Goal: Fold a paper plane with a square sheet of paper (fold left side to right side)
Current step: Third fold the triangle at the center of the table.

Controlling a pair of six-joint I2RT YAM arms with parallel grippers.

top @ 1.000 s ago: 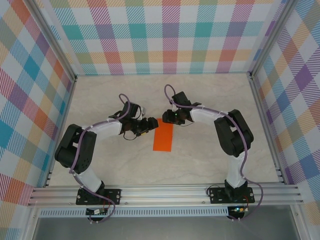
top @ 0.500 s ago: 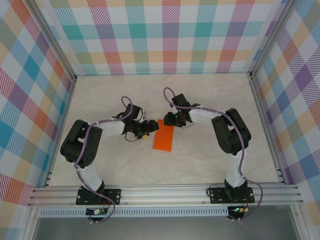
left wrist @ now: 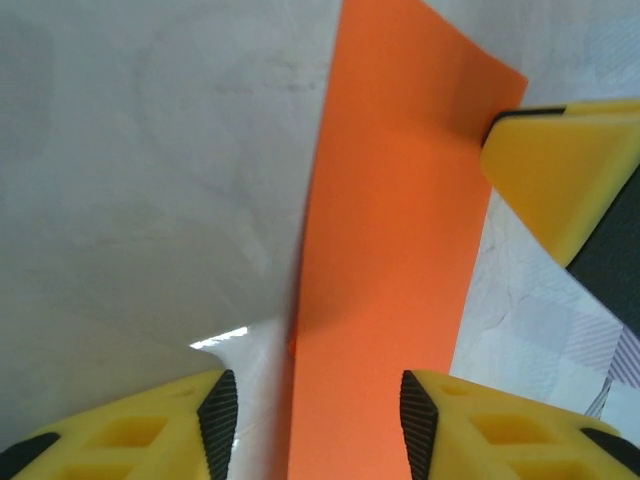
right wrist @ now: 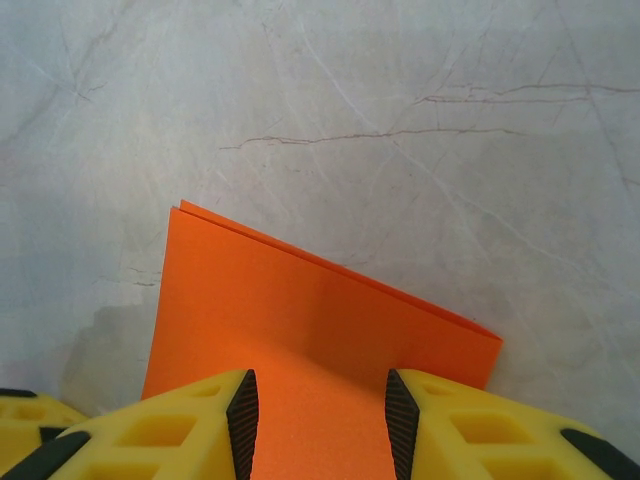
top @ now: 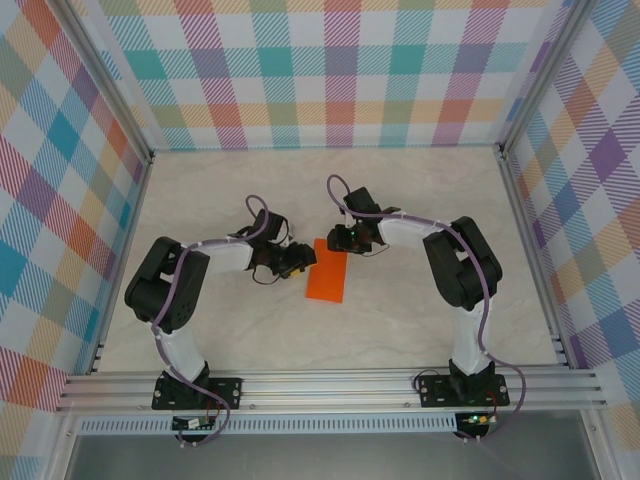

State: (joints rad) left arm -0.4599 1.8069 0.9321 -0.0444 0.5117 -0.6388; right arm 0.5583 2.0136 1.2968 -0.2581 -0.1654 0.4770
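Claw L (left wrist: 312,405), claw R (right wrist: 318,405) astride paper (top: 327,276)

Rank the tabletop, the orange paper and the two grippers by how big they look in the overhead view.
1. Tabletop, by far the largest.
2. Orange paper, a folded strip.
2. Left gripper and right gripper: each looks about as big as the paper, and they are too alike to rank.
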